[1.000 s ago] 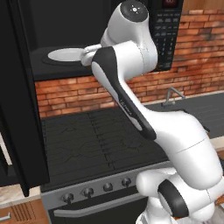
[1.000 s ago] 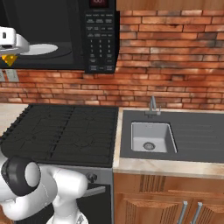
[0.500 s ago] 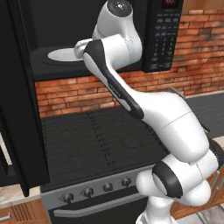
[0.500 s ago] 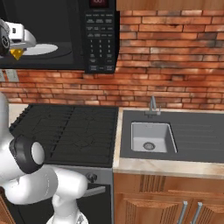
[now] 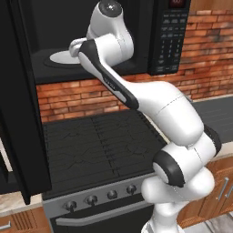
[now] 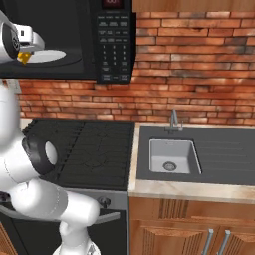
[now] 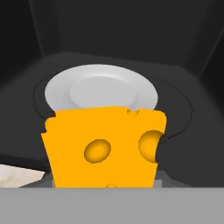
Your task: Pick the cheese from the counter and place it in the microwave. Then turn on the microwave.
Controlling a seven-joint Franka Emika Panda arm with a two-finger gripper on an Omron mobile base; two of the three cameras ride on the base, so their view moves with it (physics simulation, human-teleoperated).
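Note:
The yellow-orange cheese (image 7: pixel 105 148) with round holes fills the lower middle of the hand view, and my gripper (image 6: pixel 24 55) is shut on it. From the right base view the cheese (image 6: pixel 23 59) hangs at the mouth of the open microwave (image 6: pixel 114 45), just before the white plate (image 6: pixel 52 56) on its floor. That plate (image 7: pixel 100 92) lies directly beyond the cheese in the hand view. From the left, my arm hides the cheese, and the plate (image 5: pixel 61 57) shows inside the microwave (image 5: pixel 170 41). The fingertips are hidden behind the cheese.
The microwave's black door (image 5: pixel 18 113) stands swung open at the left. Below lies the black stovetop (image 5: pixel 100 145). To the right are the beige counter (image 6: pixel 144 187) and a dark sink (image 6: pixel 172 155) with a faucet (image 6: pixel 173 119). A brick wall (image 6: pixel 199 64) runs behind.
The hand has carried the cheese up and in toward the microwave opening, closer to the plate. The arm has stretched forward. The grip has not changed.

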